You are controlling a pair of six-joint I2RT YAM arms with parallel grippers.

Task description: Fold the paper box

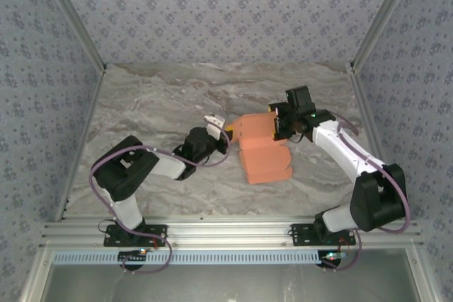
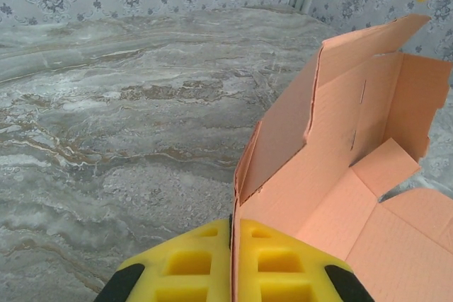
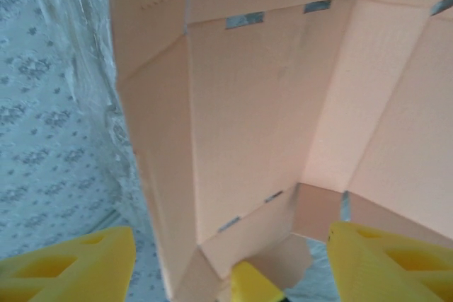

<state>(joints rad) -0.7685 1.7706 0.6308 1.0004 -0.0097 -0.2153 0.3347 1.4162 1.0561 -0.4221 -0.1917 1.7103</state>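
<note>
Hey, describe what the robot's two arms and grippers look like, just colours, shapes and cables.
Both the left arm and right arm have white links between bulky black joint housings, each with a lilac cable looping alongside. The left gripper and right gripper carry bright yellow wedge-shaped fingers with rectangular recesses. A small green light glows near the right wrist.

Cropped at the edges
The salmon-orange thin cardboard paper box runs off the left wrist view's right and bottom edges; the right wrist view cuts its top.
</note>
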